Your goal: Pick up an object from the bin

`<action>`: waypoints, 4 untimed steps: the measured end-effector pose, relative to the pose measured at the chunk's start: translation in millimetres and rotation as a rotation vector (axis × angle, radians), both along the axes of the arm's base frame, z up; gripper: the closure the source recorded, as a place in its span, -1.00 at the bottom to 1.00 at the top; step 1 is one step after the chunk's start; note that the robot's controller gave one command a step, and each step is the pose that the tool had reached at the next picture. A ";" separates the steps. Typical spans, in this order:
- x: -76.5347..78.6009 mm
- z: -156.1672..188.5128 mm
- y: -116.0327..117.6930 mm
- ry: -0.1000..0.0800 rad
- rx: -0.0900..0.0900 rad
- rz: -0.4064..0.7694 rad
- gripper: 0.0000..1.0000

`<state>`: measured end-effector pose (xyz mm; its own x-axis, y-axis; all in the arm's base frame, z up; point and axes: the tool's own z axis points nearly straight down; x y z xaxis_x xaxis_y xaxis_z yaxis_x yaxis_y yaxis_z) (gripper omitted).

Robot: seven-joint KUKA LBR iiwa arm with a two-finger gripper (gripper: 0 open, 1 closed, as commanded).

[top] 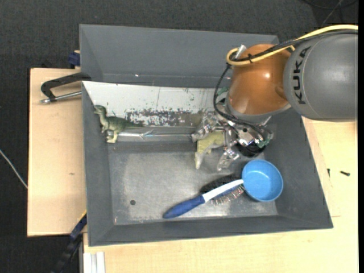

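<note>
gripper (230, 147) just beside pale toy (205, 145), bare bin floor (148, 181) to left

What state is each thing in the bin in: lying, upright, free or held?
Green dinosaur: by the back wall, far left, free.
Blue cup: open side up, front right, free.
Dark brush: lying flat, head beside the cup.
Pale green toy: at the gripper; whether held is unclear.
Gripper: low in the bin.

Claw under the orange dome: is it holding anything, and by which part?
It cannot be told. The gripper sits close beside a pale yellow-green toy figure near the back wall of the bin, but whether it grips the toy isn't visible.
</note>
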<state>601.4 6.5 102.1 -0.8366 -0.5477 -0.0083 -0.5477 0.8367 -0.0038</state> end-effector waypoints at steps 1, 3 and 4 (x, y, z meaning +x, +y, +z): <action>-82.8 0.0 -93.0 0.012 -0.004 0.201 -1.00; -104.2 -26.7 -98.7 -0.013 -0.004 1.006 -1.00; -104.3 -25.9 -103.2 -0.007 -0.011 1.007 1.00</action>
